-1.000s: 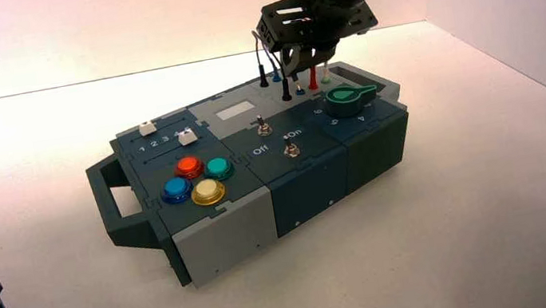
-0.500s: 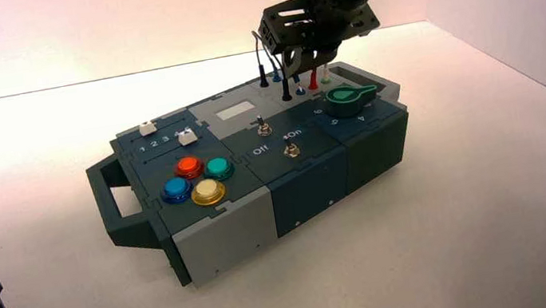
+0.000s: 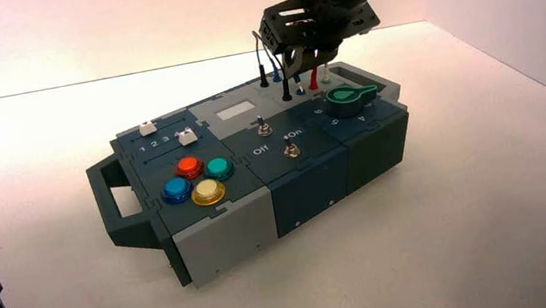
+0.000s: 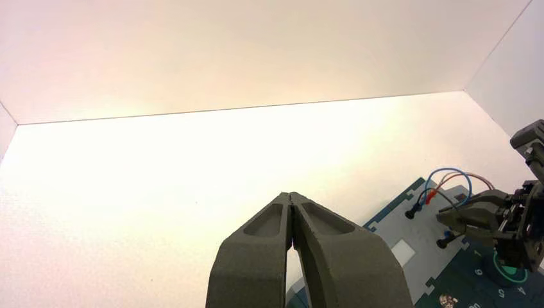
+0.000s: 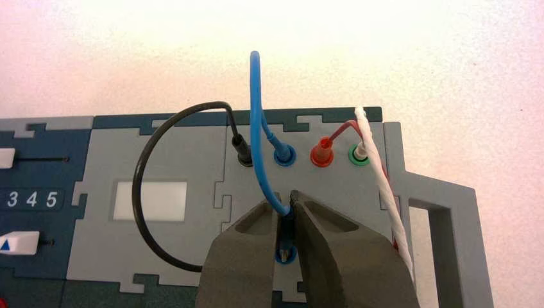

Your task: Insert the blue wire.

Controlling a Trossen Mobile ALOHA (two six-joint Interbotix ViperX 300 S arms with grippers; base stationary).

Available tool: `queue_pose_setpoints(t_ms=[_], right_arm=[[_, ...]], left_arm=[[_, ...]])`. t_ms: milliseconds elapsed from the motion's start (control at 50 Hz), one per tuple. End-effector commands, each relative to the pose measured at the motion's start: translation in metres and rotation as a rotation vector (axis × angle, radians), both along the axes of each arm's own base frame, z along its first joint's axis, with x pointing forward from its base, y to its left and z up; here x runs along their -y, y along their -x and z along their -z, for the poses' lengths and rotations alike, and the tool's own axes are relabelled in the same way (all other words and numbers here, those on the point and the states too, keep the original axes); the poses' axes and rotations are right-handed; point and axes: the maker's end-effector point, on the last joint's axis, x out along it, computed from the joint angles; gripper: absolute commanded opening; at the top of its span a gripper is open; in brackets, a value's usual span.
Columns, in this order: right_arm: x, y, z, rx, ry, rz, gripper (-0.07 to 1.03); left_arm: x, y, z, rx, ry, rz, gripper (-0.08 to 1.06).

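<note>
The blue wire (image 5: 255, 122) is at the far edge of the box, in the upper middle of the high view, slightly right of centre. One of its ends appears plugged in already: in the right wrist view, its far blue plug (image 5: 281, 149) is seen standing in a blue-ringed socket of the back row, between a black plug (image 5: 242, 151) and a red plug (image 5: 322, 152). The wire is looped from there to its near blue plug (image 5: 287, 228), which is gripped by the right gripper (image 3: 304, 65), seen in the upper right part of the high view.

The held plug is pointed down at the near blue socket (image 5: 285, 255), and its metal pin is seen at or just over the opening. Whether the tip has entered cannot be told, but the plug does not look fully seated. In the high view this socket is placed between a near black plug (image 3: 286, 92) and a near red plug (image 3: 313, 81).

The task is judged to be close to done: the grasp and the approach are achieved, while the final push and the release are left. The pin should be kept centred and upright, since it could be caught on the socket's rim.

The left gripper (image 4: 290, 202) is closed on nothing and idle over the table (image 4: 160, 192), outside the high view and well apart from the plugs.
</note>
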Motion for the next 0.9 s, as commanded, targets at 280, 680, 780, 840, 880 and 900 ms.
queue_pose_setpoints(t_ms=[280, 680, 780, 840, 880, 900], right_arm=[[0.001, 0.006, -0.012, -0.013, 0.048, -0.065, -0.02], [0.0, 0.006, -0.014, -0.016, 0.057, -0.073, -0.02], [0.0, 0.005, -0.016, -0.008, 0.051, -0.071, -0.02], [-0.001, 0.004, -0.018, 0.001, 0.046, -0.07, -0.02], [-0.001, 0.003, -0.02, 0.007, 0.042, -0.07, -0.02], [-0.002, 0.003, -0.022, 0.01, 0.038, -0.068, -0.02]], left_arm=[[0.001, -0.002, -0.008, 0.025, 0.0, 0.004, -0.03], [0.001, 0.0, -0.009, 0.034, 0.001, 0.004, -0.03], [0.001, 0.0, -0.009, 0.032, 0.001, 0.004, -0.03], [0.001, 0.0, -0.009, 0.034, 0.001, 0.004, -0.03], [0.001, 0.0, -0.009, 0.034, 0.001, 0.004, -0.03], [0.001, 0.0, -0.009, 0.032, 0.001, 0.004, -0.03]])
